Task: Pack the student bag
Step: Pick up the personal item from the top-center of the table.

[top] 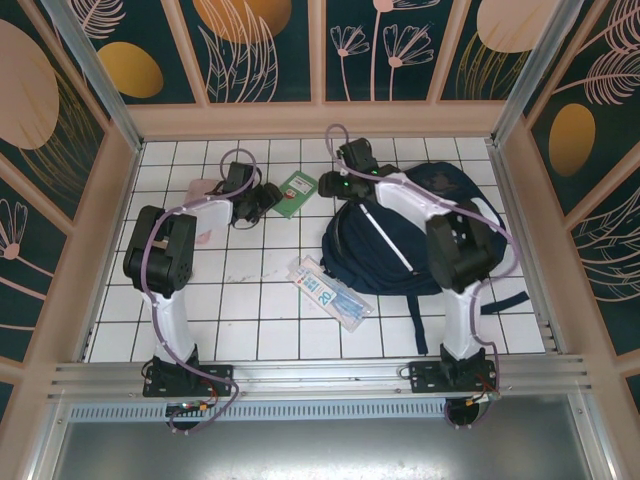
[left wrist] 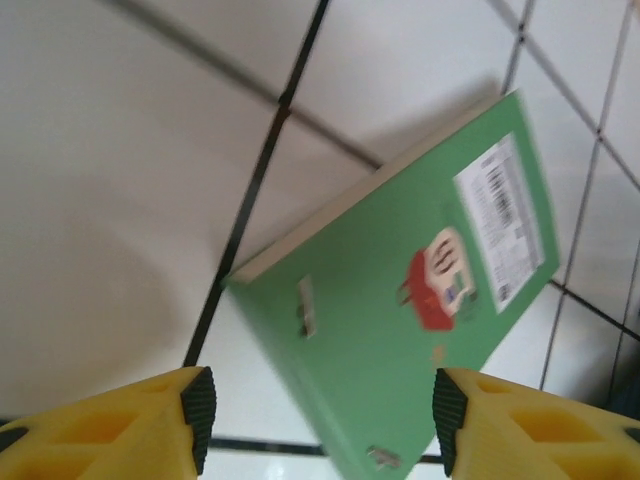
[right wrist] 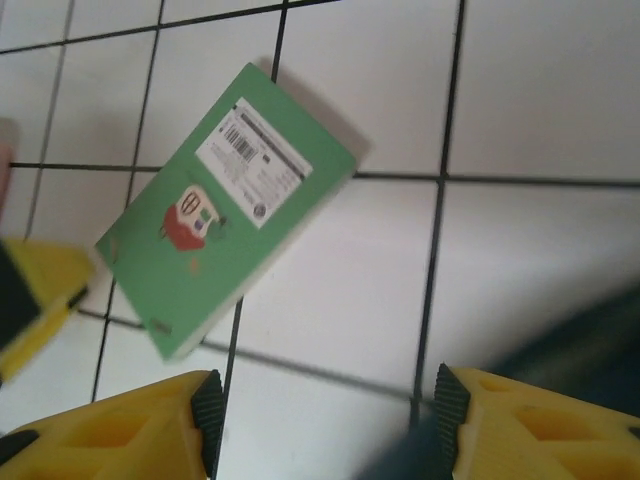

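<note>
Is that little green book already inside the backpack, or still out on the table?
Out. The green book lies closed on the white tiled table, beside the student bag and apart from it.

The green book (top: 296,193) lies flat on the table (top: 250,330), hemmed in on both sides. The left pincer (left wrist: 320,420) gapes over its near corner, and the right pincer (right wrist: 325,420) stands wide over bare tile just beside it. The student bag (top: 420,250) blocks the right half, with a clear pouch (top: 333,292) just beside its front-left edge. The near-left tiles are free.
</note>
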